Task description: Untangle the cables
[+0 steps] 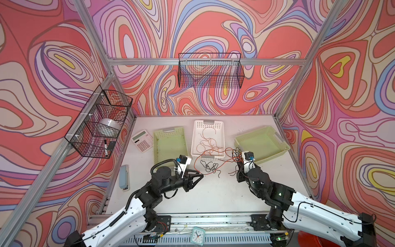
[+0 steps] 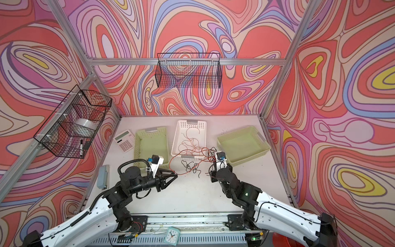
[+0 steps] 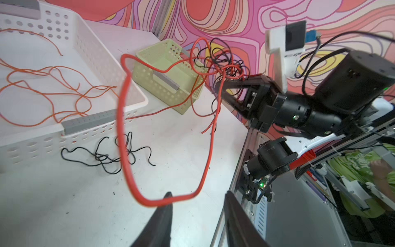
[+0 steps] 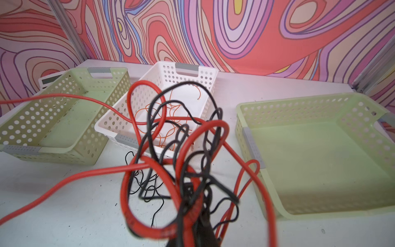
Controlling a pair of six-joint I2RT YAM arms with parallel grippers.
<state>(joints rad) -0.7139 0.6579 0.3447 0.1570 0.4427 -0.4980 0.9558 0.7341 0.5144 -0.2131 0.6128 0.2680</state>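
Left gripper sat closest to the lens. Jaws were apart, and the red cable was only draped across one fingertip, with nothing pinched. It read as a loose loop resting there, not a hold.

Right gripper was clenched on the tangle of red and black cables. It held the tangle up off the table, just beside the near corner of the right green basket. My read on why: with the knot raised, slack strands hang free and one can be drawn out sideways.

The red cable swung from the tangle past the front rim of the white basket and down to the left fingers, so it was the strand being worked. With the left jaws apart there was no tension on it.

One black cable lay on the table in front of the white basket, between the two grippers. It looked separate from the knot, though I couldn't confirm that. Thin orange wires lay inside the white basket, likely sorted there by colour.

Most of the knot was not yet undone. The next pull needs a real pinch on the red cable, or it slides off.
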